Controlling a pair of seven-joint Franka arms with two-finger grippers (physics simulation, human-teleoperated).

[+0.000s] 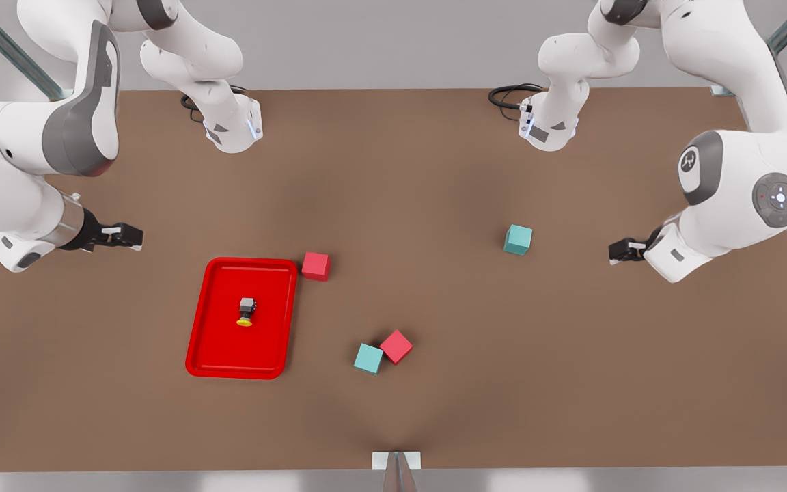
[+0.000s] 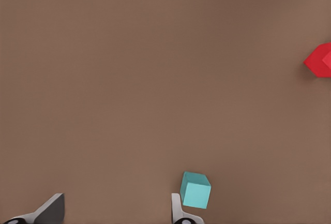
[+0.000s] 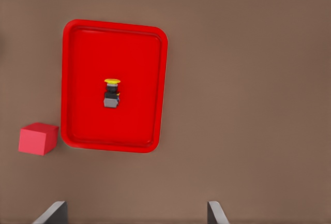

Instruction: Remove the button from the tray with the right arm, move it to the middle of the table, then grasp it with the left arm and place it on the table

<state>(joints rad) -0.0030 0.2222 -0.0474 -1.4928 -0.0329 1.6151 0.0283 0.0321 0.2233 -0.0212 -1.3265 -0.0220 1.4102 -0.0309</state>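
Big brown tabletop (image 1: pixel 434 178), plain and flat. Red tray (image 1: pixel 205 321) toward the front view's left edge, flat on the tabletop. Right end effector (image 1: pixel 135 236) above the tabletop near that edge, fingers (image 3: pixel 51 212) wide apart, empty. Left end effector (image 1: pixel 615 251) near the opposite edge – fingers (image 2: pixel 49 209) wide too, empty, a teal cube (image 2: pixel 195 190) close by. Red cube (image 1: pixel 315 266) just beside a tray corner. Tiny yellow-capped button (image 1: pixel 246 311) on its side in the tray's middle.
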